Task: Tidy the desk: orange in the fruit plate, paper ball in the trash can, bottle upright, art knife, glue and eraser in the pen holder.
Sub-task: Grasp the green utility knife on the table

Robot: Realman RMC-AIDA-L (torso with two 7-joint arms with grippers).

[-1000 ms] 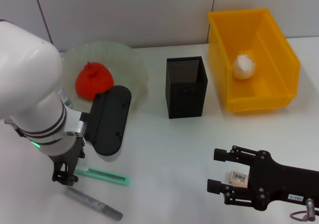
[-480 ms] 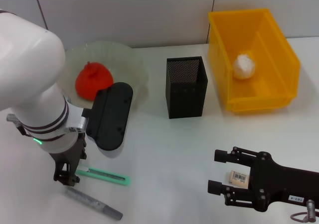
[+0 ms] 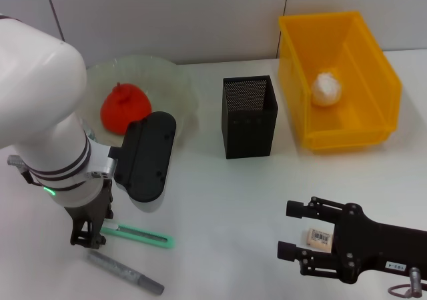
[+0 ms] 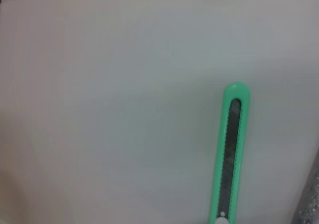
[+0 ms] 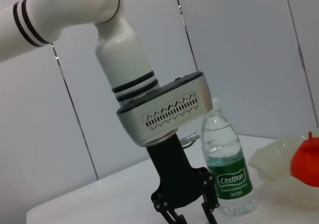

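Mint-green art knife (image 3: 139, 235) lies flat on the desk (image 3: 227, 200), long axis running sideways, one end right under the left end effector (image 3: 87, 237), which I judge nearer; that's partly spread. Right end effector (image 3: 288, 230) sits released, held above the desk.

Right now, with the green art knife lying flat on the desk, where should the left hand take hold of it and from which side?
Probably mid-body, from straight above. The art knife lies flat and slim, so fingers should close across its narrow width, long edge to long edge. The left hand hangs above its end; the glue lies close alongside.
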